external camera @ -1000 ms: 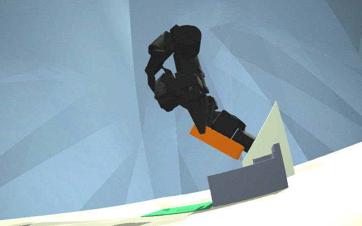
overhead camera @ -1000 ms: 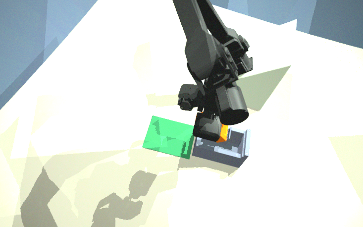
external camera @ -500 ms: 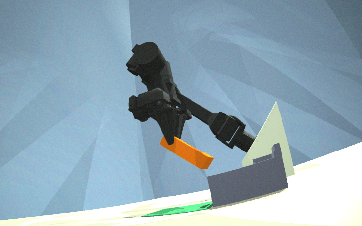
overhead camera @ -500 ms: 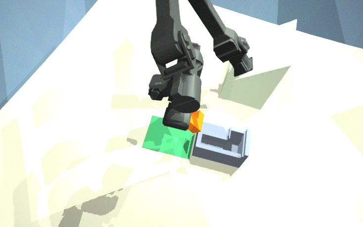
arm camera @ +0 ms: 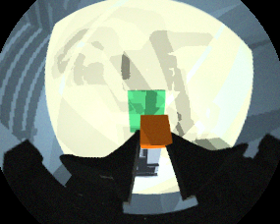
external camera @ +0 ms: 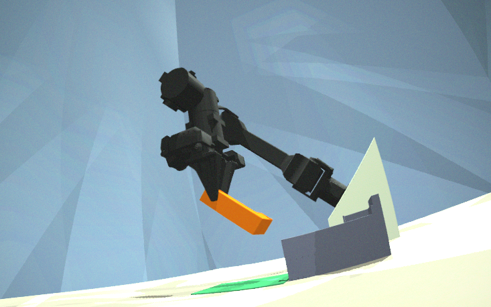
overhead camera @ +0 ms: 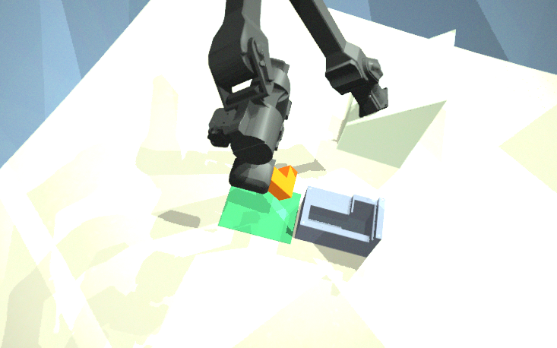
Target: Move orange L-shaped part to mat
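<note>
The orange part [overhead camera: 283, 184] [external camera: 239, 212] [arm camera: 155, 131] is held in the air, tilted, with its far end lower than the pinched end in the exterior view. My gripper [external camera: 219, 194] [arm camera: 151, 132] is shut on the part near its raised end. The part hangs above the green mat [overhead camera: 245, 216] [external camera: 239, 285] [arm camera: 134, 110], well clear of it. The grey tray [overhead camera: 330, 200] [external camera: 334, 248] [arm camera: 153, 156] stands right beside the mat, and its L-shaped pocket shows empty in the top view. In the top view the fingertips are hidden behind the gripper body.
The tray has a raised wall at the end away from the mat. A pale upright wedge-shaped panel [overhead camera: 392, 136] [external camera: 369, 187] stands behind the tray, close to the arm's lower links. The tray's near side wall rises above the level of the mat.
</note>
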Tool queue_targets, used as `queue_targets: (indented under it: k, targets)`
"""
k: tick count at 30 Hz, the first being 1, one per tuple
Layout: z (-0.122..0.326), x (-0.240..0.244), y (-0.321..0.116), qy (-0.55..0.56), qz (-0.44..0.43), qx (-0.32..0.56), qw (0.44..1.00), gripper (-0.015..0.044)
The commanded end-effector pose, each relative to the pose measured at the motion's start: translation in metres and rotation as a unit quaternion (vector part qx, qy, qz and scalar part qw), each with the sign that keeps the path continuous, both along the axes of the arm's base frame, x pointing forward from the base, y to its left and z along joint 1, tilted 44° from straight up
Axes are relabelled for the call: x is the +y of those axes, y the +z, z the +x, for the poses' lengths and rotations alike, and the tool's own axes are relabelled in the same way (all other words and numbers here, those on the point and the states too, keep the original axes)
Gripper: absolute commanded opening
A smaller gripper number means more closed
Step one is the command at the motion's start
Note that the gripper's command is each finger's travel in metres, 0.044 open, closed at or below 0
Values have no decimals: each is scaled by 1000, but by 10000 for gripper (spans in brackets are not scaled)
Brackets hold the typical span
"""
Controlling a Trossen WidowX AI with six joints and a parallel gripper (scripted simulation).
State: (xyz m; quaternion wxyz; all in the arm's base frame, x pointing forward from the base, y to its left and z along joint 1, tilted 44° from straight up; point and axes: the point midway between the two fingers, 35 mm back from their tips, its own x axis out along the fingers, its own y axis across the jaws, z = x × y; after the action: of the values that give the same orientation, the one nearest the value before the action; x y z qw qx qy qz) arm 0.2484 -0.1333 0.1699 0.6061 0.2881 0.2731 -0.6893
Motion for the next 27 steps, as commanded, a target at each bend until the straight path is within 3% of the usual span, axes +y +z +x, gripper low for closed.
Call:
queue_targets:
  k: [1, 27]
  targets:
    - [-1, -4, -3, 0, -2, 1, 1000, 0]
    - [-5, -31, -31, 0, -2, 1, 1000, 0]
